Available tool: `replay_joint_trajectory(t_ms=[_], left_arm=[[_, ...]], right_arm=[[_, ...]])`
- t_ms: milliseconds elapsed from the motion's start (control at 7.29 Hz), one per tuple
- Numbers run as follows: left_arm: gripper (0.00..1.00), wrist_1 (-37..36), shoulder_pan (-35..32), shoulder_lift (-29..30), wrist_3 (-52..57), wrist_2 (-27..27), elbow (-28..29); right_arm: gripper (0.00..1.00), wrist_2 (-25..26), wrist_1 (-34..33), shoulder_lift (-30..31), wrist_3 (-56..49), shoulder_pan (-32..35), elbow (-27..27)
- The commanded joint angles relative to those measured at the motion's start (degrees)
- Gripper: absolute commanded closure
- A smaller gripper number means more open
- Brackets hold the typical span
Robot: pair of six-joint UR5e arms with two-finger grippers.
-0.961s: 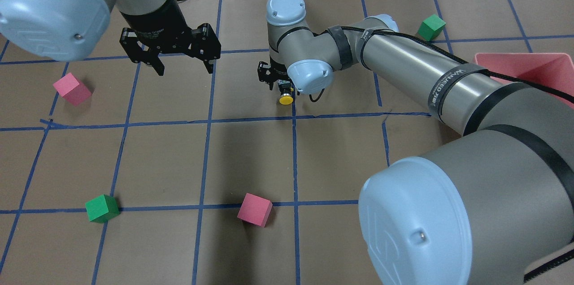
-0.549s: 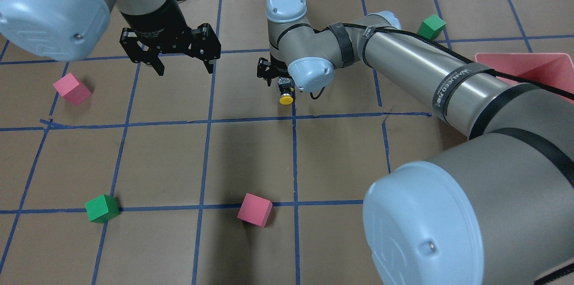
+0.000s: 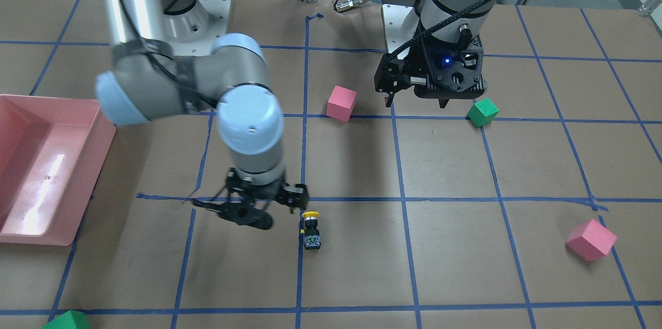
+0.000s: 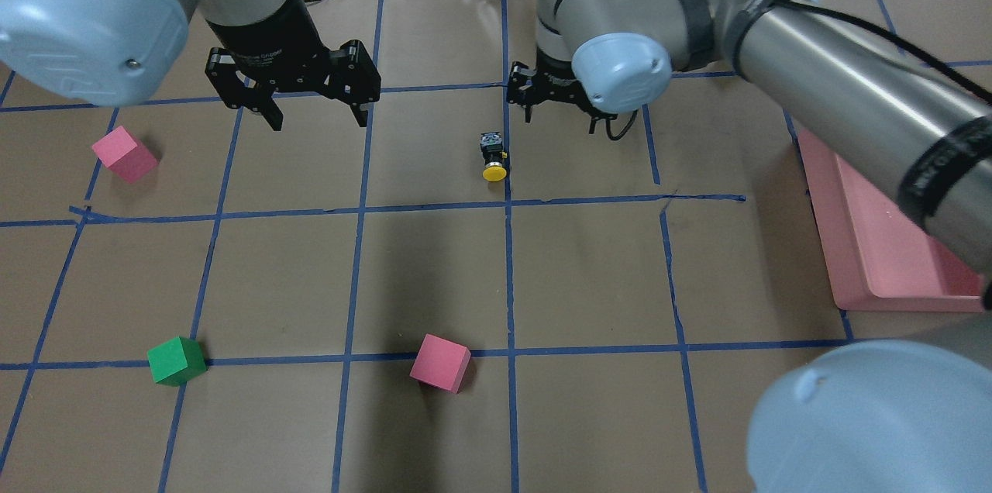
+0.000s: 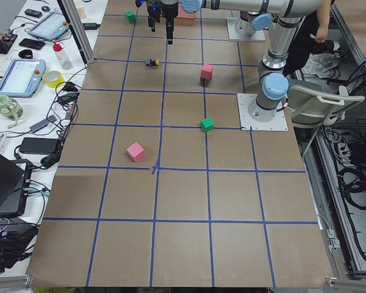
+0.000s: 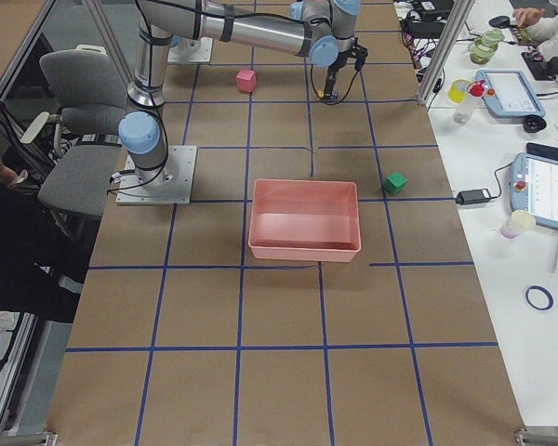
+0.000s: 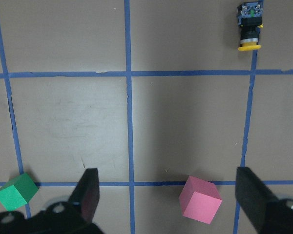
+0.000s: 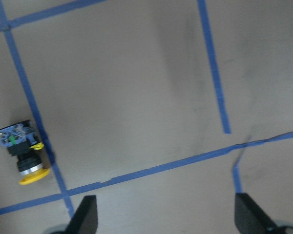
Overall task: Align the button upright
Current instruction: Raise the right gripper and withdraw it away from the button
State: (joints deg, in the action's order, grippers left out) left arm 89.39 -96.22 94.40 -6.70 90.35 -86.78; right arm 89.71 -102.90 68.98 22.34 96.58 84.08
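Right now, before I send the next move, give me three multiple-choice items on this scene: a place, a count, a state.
1. Where is the button?
A in the pink bin
B on the table beside a blue tape line
C on a green cube

2. How many pink cubes are out?
A one
B two
C four

3. The right gripper is:
A open and empty
B shut on the button
C shut on a cube

Answers:
1 B, it lies on its side by the line.
2 B, two show.
3 A, its fingers are spread with nothing between.
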Motion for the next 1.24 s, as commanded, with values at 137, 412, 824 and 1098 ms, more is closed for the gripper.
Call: replay_joint_trajectory(t_ms=[137, 412, 824, 1098], left_arm=[[0.0, 0.0, 0.0, 0.0, 0.0, 0.0, 0.0], [0.0, 0.0, 0.1, 0.0, 0.0, -0.1, -0.1], [0.0, 0.0, 0.0, 0.0, 0.0, -0.1, -0.1], [0.0, 0.0, 0.0, 0.0, 0.0, -0.1, -0.1]], right_arm=[[0.0, 2.8, 19.8, 9.7, -3.3, -11.3, -1.0], [0.0, 0.0, 19.9, 10.6, -9.0, -14.3, -0.8], [0.0, -2.7, 19.9, 14.5, -25.1, -14.1, -1.2], [0.0, -1.5, 20.4, 16.1, -24.5, -10.6, -0.3]])
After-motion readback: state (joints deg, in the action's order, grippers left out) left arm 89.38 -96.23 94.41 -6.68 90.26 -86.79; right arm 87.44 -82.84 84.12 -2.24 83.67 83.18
